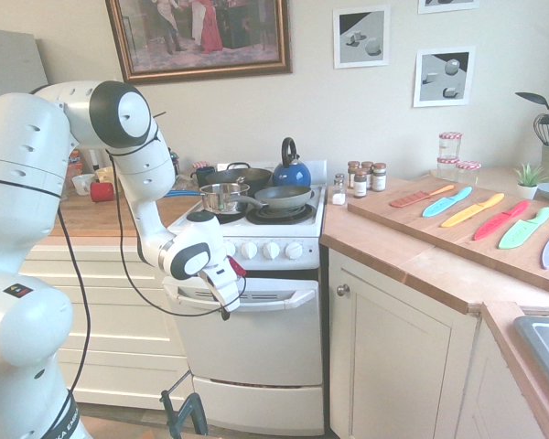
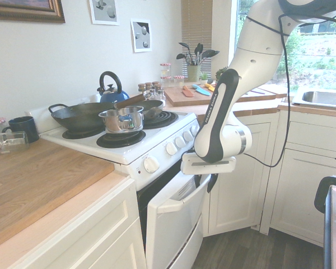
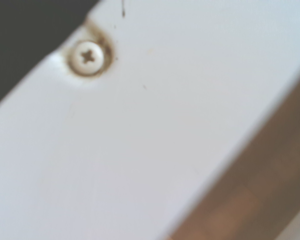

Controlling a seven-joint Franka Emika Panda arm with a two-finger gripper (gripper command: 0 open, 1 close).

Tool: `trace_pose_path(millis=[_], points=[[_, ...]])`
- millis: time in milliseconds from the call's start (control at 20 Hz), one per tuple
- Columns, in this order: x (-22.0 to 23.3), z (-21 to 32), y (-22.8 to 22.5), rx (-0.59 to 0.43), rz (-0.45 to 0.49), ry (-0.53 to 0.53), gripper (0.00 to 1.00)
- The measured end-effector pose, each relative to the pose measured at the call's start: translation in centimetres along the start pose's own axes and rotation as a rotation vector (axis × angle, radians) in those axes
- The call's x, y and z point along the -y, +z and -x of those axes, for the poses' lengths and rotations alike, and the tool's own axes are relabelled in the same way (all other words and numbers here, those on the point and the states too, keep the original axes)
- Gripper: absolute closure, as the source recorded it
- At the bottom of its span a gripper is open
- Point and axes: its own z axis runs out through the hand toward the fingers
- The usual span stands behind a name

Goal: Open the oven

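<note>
White in the scene's far middle, the oven (image 1: 256, 343) is held ajar by its crosswise handle (image 1: 293, 299), clasped left of centre in the gripper (image 1: 226, 314), with the coming pull judged near and downward.

It is a home kitchen: beyond the pincer (image 2: 205, 182) stand a stovetop (image 2: 121, 138) with pans, a kettle (image 2: 112, 94) and a wooden counter (image 2: 39, 182).

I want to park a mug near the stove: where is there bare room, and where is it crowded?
The wooden counter is bare between its front edge and the mug and jars by the wall. Right of the stove, there's bare wood between the cutting board and the counter's front edge. The stovetop is crowded with pans and a kettle.
</note>
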Motion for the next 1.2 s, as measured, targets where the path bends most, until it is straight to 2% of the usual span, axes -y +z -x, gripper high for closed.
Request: trace_pose_path(millis=[400, 700, 950, 1200], points=[[-2.6, 0.6, 1.3, 0.019, 0.033, 0.002, 1.00], [-5.1, 1.8, 0.8, 0.018, -0.016, 0.012, 1.00], [-8.1, 2.3, 0.9, 0.026, -0.019, 0.022, 1.00], [-8.7, 2.5, 0.4, 0.025, -0.034, -0.002, 1.00]])
